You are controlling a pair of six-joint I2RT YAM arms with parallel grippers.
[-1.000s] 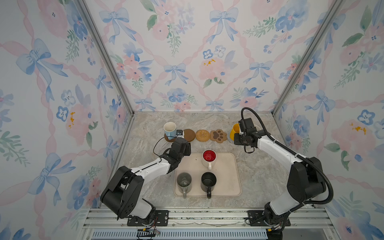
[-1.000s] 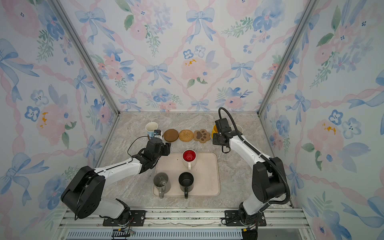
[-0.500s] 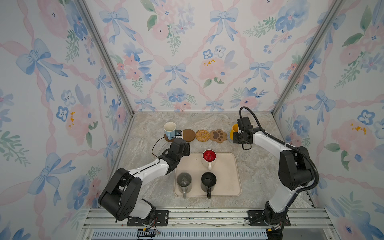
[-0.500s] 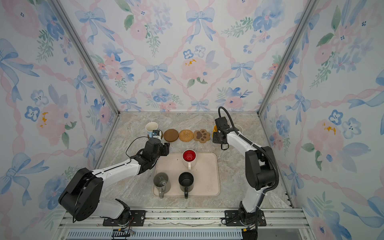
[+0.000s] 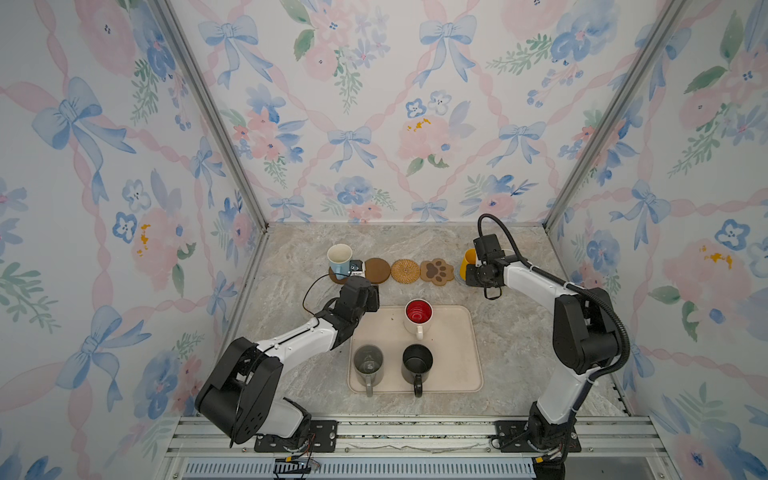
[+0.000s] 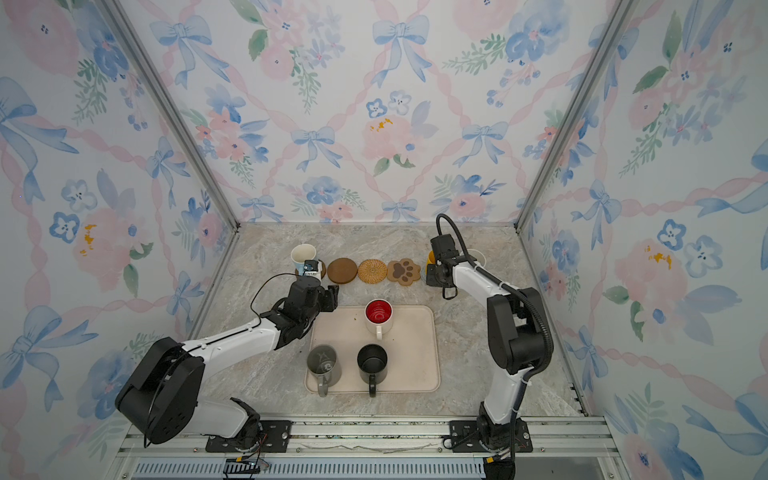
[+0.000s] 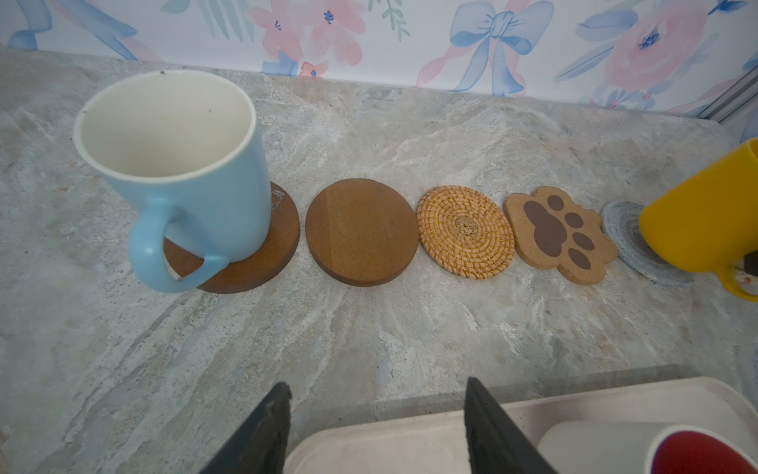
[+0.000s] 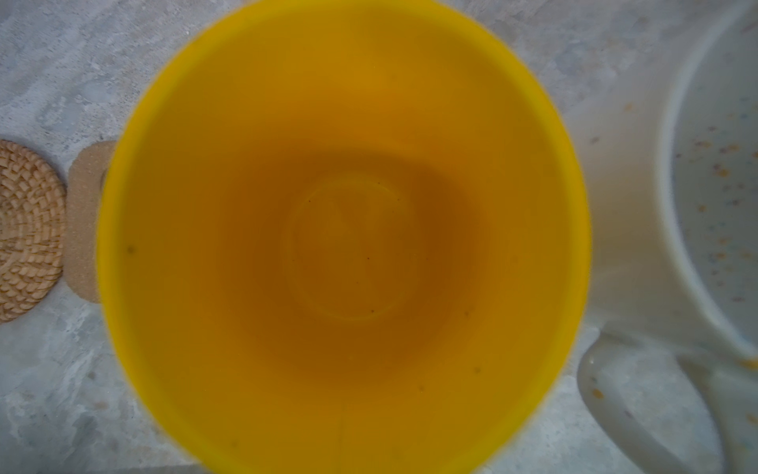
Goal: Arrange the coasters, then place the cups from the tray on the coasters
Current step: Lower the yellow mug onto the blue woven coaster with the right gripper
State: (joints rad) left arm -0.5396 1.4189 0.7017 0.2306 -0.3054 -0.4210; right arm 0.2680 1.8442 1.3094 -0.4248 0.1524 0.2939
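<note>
I am holding my left tool [image 7: 377, 388] spread and empty at the far rim of the tray [image 7: 369, 445], while my right tool [image 5: 469, 271] is pinching the handle of the yellow mug [image 8: 344, 230], which is sitting tilted over the blue-grey coaster [image 7: 623, 236].

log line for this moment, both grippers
left gripper: open, empty, at tray edge | right gripper: shut on yellow mug handle, over blue-grey coaster | on tray: red-lined mug, grey mug, black mug

right arm [image 5: 536, 280] folded inward, right gripper [image 5: 468, 275] lowered yellow mug [image 5: 468, 257]
</note>
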